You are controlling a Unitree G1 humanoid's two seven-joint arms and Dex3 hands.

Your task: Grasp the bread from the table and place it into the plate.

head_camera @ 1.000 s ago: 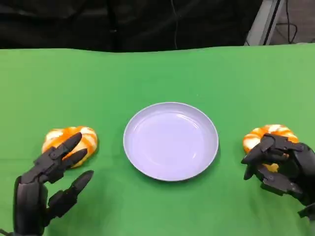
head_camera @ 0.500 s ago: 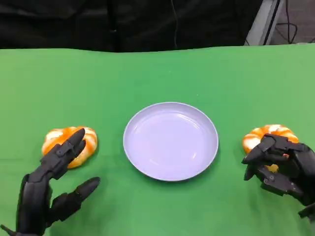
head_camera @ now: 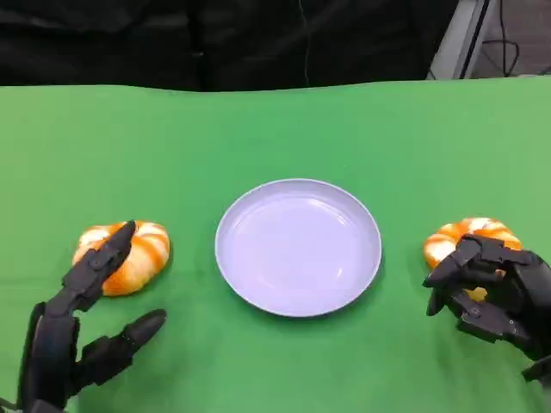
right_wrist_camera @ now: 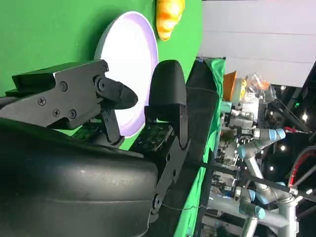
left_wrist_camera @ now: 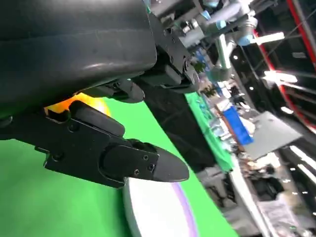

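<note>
Since both buns are sitting off the plate (head_camera: 225,225), left hand (head_camera: 82,323) is reaching spread-open over the left bun (head_camera: 138,255) while right hand (head_camera: 492,292) is curling loosely beside the right bun (head_camera: 461,234), neither gripping yet.

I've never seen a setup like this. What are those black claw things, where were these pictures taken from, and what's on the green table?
They are a humanoid robot's two hands. One picture looks down from its head; the other two come from cameras at its wrists. On the green table sit an empty plate and two orange bread rolls. The left hand is open, fingers spread beside the left roll. The right hand curls over the right roll; whether it grips it, I cannot tell.
</note>
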